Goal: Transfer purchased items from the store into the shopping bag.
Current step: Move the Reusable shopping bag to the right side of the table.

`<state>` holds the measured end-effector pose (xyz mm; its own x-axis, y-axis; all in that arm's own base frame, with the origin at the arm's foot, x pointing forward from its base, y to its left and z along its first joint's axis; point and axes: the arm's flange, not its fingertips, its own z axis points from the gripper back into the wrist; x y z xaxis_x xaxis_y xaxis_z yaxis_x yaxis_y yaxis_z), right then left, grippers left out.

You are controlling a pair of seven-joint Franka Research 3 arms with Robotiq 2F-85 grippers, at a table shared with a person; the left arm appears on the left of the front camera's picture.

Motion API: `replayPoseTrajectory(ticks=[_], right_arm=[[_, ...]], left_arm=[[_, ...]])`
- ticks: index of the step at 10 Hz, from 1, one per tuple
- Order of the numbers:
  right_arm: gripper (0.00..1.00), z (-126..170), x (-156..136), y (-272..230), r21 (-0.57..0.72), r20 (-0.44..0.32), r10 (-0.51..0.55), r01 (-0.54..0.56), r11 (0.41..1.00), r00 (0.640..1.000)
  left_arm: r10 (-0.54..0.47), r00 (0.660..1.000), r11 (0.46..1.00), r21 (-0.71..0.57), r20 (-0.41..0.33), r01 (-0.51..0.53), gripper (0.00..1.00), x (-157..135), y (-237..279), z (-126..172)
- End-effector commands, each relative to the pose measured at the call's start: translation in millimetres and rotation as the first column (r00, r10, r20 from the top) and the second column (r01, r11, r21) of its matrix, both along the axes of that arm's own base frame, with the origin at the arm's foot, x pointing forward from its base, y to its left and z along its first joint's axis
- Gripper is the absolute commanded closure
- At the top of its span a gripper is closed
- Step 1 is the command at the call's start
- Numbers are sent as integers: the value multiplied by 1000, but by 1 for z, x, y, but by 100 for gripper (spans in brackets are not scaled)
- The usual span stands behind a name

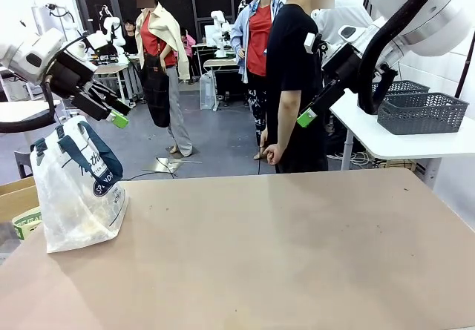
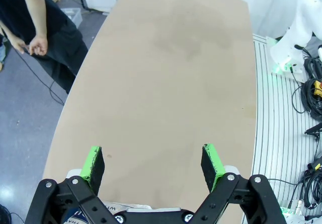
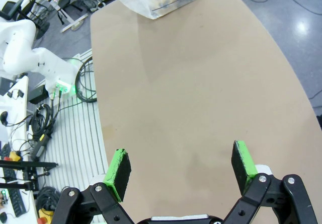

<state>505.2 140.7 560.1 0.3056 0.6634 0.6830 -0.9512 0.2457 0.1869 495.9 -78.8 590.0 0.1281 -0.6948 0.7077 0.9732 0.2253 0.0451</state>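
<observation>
Brown and bare across most of its top, the table (image 1: 282, 248) runs toward a person (image 1: 293, 85) in a black shirt who stands at its far edge, around 12 o'clock in the front view, one hand (image 1: 273, 153) hanging low with fingers curled. At 9 o'clock on the table sits the shopping bag (image 1: 78, 193), translucent white with navy strap handles and a round navy logo, upright but slumped. What it holds cannot be made out through the plastic. Behind it, at the table's left edge, a brown cardboard box (image 1: 16, 196) shows part of its rim.

On a white side table at 2 o'clock, well apart from the bag, stands the store (image 1: 421, 111), a dark grey mesh basket, with a second similar basket (image 1: 404, 87) just behind it. Its contents are hidden from here.

Above the bag at 10 o'clock hangs the left gripper (image 1: 119, 116), raised off the table. In the left wrist view its green pads (image 2: 92, 162) stand wide apart with nothing between them. At 1 o'clock the right gripper (image 1: 306, 117) hangs in the air in front of the person; in the right wrist view its fingers (image 3: 119, 167) are likewise fully spread and empty, with the bag at the far end of the table
</observation>
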Motion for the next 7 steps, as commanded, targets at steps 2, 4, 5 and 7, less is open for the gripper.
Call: replayPoseTrajectory(ticks=[2,4,5,7], right_arm=[[0,-1,0,1,-4,7,-12,12,1000,1000],[0,-1,0,1,-4,7,-12,12,1000,1000],[0,-1,0,1,-4,7,-12,12,1000,1000],[0,-1,0,1,-4,7,-12,12,1000,1000]], left_arm=[[12,1000,1000,-9,3,-12,0,0,0,-1],[12,1000,1000,-9,3,-12,0,0,0,-1],[12,1000,1000,-9,3,-12,0,0,0,-1],[12,1000,1000,-9,3,-12,0,0,0,-1]])
